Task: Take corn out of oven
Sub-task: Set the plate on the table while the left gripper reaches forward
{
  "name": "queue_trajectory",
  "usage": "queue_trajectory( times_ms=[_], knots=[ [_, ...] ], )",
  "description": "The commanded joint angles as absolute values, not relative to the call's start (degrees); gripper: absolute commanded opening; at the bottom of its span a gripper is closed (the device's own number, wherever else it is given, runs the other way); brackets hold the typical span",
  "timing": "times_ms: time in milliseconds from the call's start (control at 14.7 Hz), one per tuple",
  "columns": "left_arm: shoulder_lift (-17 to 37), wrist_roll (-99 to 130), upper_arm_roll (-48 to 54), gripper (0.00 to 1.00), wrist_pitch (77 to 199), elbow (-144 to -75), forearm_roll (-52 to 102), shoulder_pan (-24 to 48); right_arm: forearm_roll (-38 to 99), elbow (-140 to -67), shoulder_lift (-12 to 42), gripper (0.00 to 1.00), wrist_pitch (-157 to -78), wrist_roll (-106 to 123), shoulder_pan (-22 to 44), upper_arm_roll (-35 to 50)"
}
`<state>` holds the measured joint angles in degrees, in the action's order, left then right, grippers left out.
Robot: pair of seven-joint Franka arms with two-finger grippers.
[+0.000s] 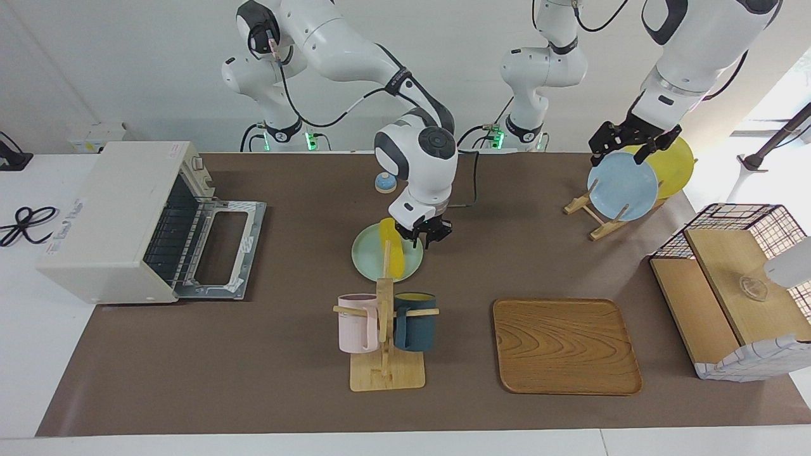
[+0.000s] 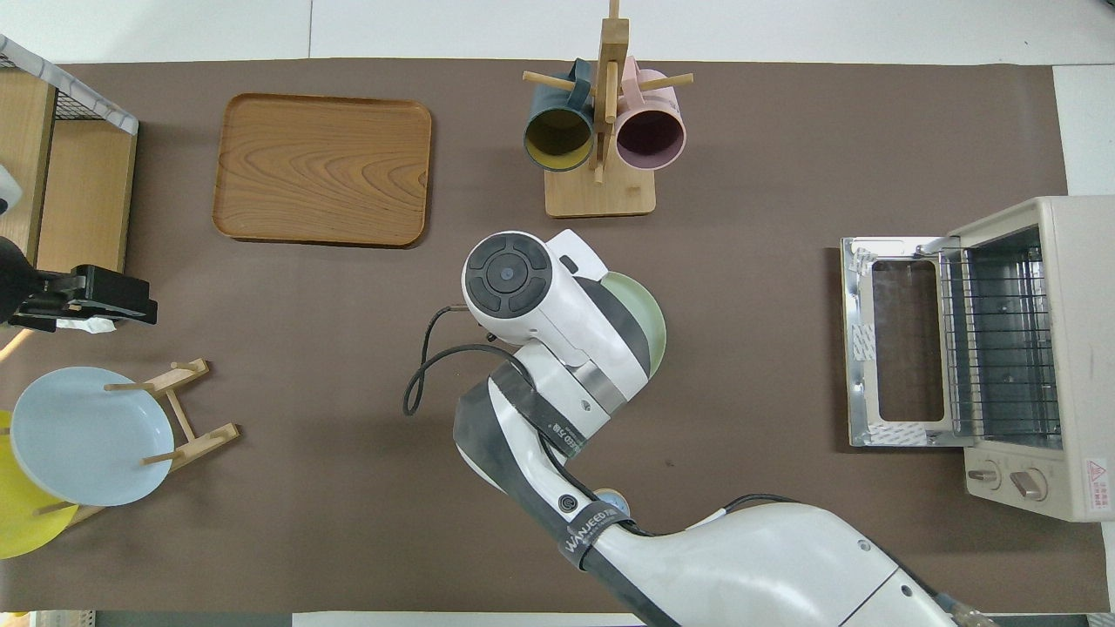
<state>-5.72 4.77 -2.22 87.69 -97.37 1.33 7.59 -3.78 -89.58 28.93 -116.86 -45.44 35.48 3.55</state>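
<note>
The corn (image 1: 393,248) — bright yellow, smooth and tapered — lies on the pale green plate (image 1: 369,261) near the middle of the table, partly hidden by the mug rack's (image 1: 385,329) post. The right gripper (image 1: 423,233) sits just over the plate's edge beside the cob, its fingers seemingly spread and free of it. The oven (image 1: 120,221) stands at the right arm's end, door down, rack bare. The left gripper (image 1: 630,144) waits over the blue plate (image 1: 624,187) — its fingers are parted.

Mug rack (image 1: 386,329) crowds the corn (image 1: 393,248); oven (image 1: 120,221) mouth unobstructed.
</note>
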Motion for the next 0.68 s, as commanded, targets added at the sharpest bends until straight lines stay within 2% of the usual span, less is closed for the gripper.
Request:
queue_trajectory(
  times_ms=[0,68,205,410,614],
  knots=[
    [-5.8,5.1,-1.9,1.00,89.7,-98.3,0.6,7.3,-4.2,-89.0,26.4,0.31,-112.6,-44.1,32.4,3.4],
    [-6.2,6.0,-1.8,1.00,90.9,-99.2,0.6,7.7,-4.6,-89.6,24.6,0.23,-110.4,-42.9,31.3,3.3],
    [-6.9,8.3,-1.2,1.00,93.2,-101.1,0.7,7.9,-7.8,-92.2,20.6,0.00,-106.1,-41.0,28.2,3.3],
    [-6.9,11.8,-1.1,1.00,95.0,-102.5,1.0,11.1,-9.7,-103.1,14.1,0.00,-108.8,-30.4,20.4,3.4],
    [-6.1,19.6,-1.1,1.00,99.7,-104.7,2.6,16.5,-9.7,-114.0,10.6,0.00,-117.0,-27.2,14.9,3.5]
  ],
)
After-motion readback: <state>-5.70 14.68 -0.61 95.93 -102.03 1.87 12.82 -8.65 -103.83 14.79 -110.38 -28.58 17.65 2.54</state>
